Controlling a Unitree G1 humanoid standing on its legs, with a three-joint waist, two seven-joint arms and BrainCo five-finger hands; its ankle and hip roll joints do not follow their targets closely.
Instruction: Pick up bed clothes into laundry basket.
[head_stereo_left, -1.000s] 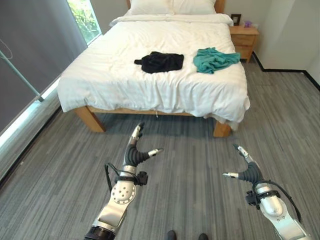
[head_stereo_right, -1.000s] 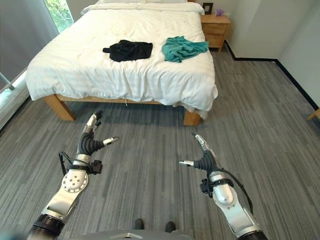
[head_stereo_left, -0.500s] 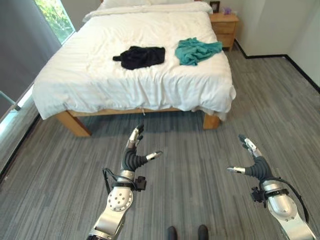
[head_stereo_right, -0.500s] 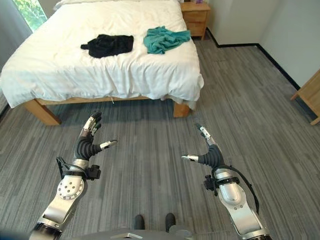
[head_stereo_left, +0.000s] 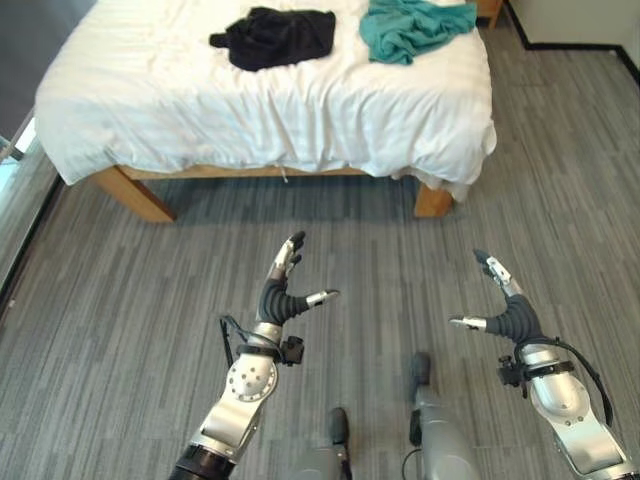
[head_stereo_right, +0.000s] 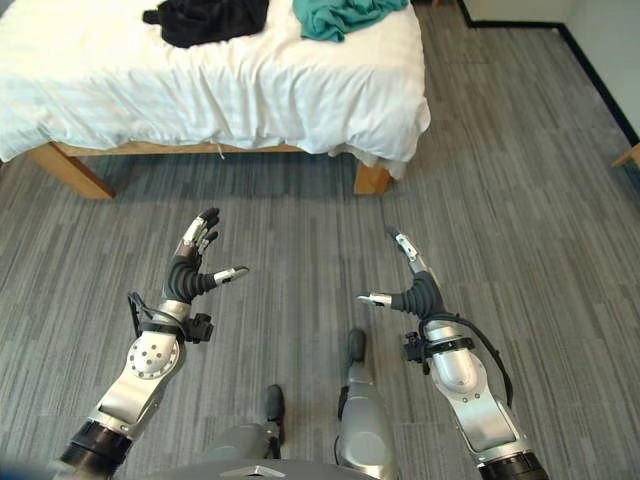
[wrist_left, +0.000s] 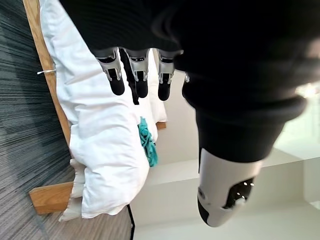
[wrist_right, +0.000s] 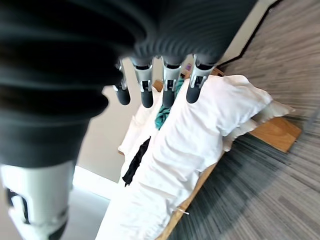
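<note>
Head-camera scene: a bed (head_stereo_left: 250, 110) with white bedding on a wooden frame lies at 12 o'clock, across a grey striped floor (head_stereo_left: 120, 300). Two garments rest on top of the bedding, well apart from both hands: a black garment (head_stereo_left: 275, 35) at about 11 o'clock and a teal garment (head_stereo_left: 410, 25) at about 1 o'clock, near each other but not touching (the teal piece lies closer to the bed's right edge).

The left hand (head_stereo_left: 283, 298) is raised over the floor at about 7 o'clock, fingers straight and spread with the thumb held apart, holding nothing. The right hand (head_stereo_left: 500, 310) is raised at about 5 o'clock, likewise with fingers extended and thumb apart, empty. In the left wrist view the fingers (wrist_left: 139, 75) point straight toward the bedding; the right wrist view shows its fingers (wrist_right: 169, 82) likewise straight.
</note>
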